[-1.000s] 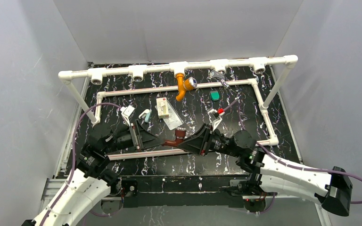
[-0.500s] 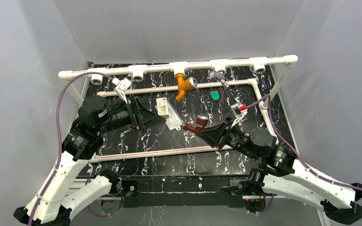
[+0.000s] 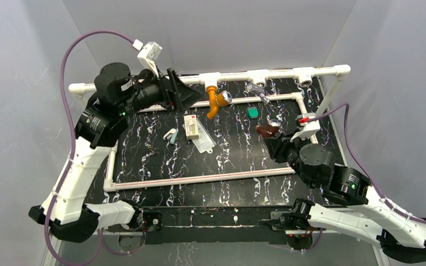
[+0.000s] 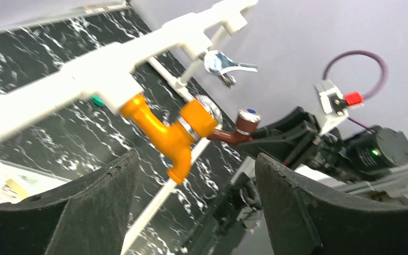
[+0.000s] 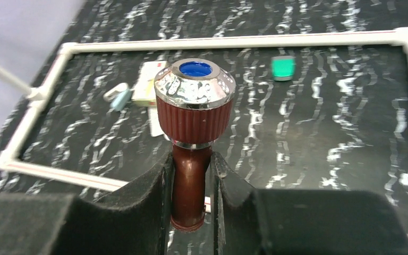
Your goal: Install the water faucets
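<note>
Firmly, the brown faucet (image 5: 194, 114) is clamped by its stem in the right tool (image 5: 191, 162); the left tool (image 4: 196, 164) is spread wide, empty, facing the orange faucet (image 4: 172, 130).

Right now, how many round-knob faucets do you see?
2: orange faucet in the back rail; reddish-brown faucet in the right gripper. Left arm hides part of the rail.

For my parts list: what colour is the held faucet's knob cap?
The faucet's knob cap is blue, ringed in silver; clearest in right wrist view.
</note>
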